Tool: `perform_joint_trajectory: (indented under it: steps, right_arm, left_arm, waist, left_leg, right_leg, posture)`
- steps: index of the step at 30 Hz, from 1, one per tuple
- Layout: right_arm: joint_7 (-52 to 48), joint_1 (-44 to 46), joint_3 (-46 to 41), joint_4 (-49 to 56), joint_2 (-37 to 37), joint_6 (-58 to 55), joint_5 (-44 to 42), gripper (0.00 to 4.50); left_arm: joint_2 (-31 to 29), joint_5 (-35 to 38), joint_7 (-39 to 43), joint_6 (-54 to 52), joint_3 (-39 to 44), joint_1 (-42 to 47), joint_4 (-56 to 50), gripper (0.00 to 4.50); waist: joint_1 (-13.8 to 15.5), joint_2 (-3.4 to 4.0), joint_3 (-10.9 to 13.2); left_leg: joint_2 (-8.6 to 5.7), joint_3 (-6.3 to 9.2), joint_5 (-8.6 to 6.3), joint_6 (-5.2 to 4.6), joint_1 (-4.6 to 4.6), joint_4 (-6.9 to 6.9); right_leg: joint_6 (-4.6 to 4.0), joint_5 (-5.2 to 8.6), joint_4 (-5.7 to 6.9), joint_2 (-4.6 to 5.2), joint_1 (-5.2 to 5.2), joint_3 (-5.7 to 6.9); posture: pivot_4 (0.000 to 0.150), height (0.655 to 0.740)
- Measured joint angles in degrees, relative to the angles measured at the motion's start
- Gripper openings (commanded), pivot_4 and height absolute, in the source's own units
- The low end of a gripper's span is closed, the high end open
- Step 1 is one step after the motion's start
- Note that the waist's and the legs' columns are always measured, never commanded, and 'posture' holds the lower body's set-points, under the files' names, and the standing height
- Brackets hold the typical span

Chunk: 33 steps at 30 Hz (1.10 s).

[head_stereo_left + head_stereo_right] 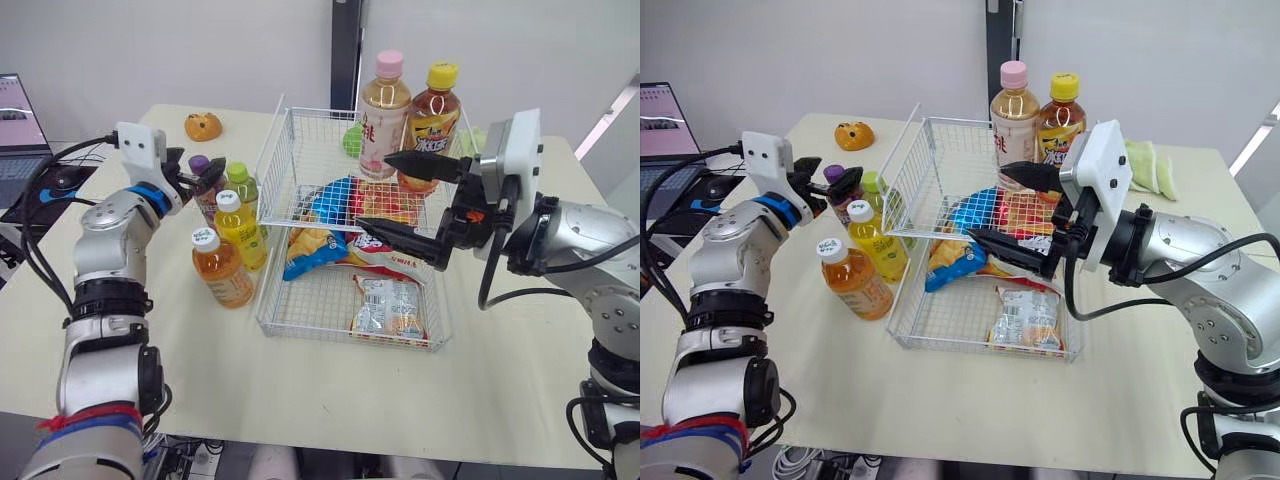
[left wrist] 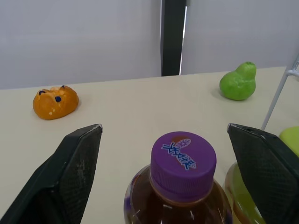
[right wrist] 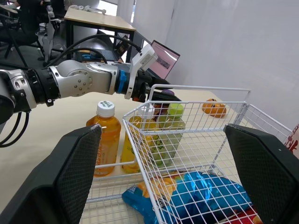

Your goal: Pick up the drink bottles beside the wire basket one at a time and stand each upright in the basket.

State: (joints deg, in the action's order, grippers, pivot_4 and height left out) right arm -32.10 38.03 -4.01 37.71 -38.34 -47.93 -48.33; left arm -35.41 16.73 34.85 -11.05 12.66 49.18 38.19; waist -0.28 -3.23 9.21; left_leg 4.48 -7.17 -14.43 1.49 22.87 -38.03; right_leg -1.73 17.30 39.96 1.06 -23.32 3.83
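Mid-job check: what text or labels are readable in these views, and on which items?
"桃": label of the pink-capped bottle.
Purple cap: blue printed characters, too stylised to read with confidence.
Yellow-capped bottle: white characters on the label, blurred.
White cap, snack bag, laptop screen: print too small to read.
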Motion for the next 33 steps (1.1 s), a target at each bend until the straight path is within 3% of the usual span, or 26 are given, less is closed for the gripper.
perform_joint_trajectory:
  steps: [7, 16, 20, 27, 33]
  right_arm:
    - [1.02, -0.74, -0.62, 0.54, -1.09, -0.3, -0.7, 4.5]
    - [0.84, -0.73, -0.86, 0.44, -1.68, -0.21, -0.83, 4.5]
    - [0.35, -0.71, -0.86, -0.02, -1.88, -0.08, -0.69, 4.5]
    - [-0.43, -0.56, -0.89, -1.8, -1.76, 0.99, -0.33, 4.5]
    - [-0.49, -0.27, -0.62, -2.98, -1.16, 3.12, 1.38, 4.5]
  left_arm:
    - [0.02, -1.12, 2.05, 0.61, -0.03, 1.17, 3.51, 1.41]
    - [-0.87, -1.3, 4.59, 1.26, 0.26, 2.31, 5.63, 1.36]
    - [-5.79, -0.77, 10.57, -2.5, 0.25, 5.14, 6.75, 1.36]
    - [-16.59, 3.86, 29.83, -16.36, -0.28, 23.23, 7.09, 1.36]
    - [-15.62, 0.85, 36.28, -16.25, -4.45, 39.87, 15.12, 1.36]
  waist:
    - [-0.01, 0.0, 0.0]
    - [-0.02, -0.01, 0.01]
    - [-0.22, -0.09, 0.07]
    - [0.19, -0.13, 0.11]
    - [0.31, -0.11, 0.12]
  left_leg:
    - [0.0, 0.0, 0.0, 0.0, -0.01, -0.01]
    - [0.01, 0.0, 0.0, 0.0, 0.04, -0.01]
    - [0.03, -0.03, 0.02, 0.03, 0.21, -0.01]
    - [-0.03, 0.03, 0.03, 0.04, 0.9, -0.21]
    - [-0.05, 0.14, 0.02, 0.01, 0.93, -0.29]
  right_leg:
    - [0.01, 0.0, 0.01, 0.0, 0.0, 0.0]
    - [0.01, 0.0, 0.01, 0.0, -0.04, 0.02]
    - [0.0, 0.0, 0.02, -0.03, -0.27, 0.01]
    - [0.01, 0.0, 0.02, 0.0, -0.82, 0.08]
    - [0.03, 0.02, 0.08, -0.01, -0.8, 0.15]
  posture:
    - [0.15, 0.74]
    - [0.15, 0.74]
    - [0.15, 0.74]
    - [0.15, 0.74]
    - [0.15, 0.74]
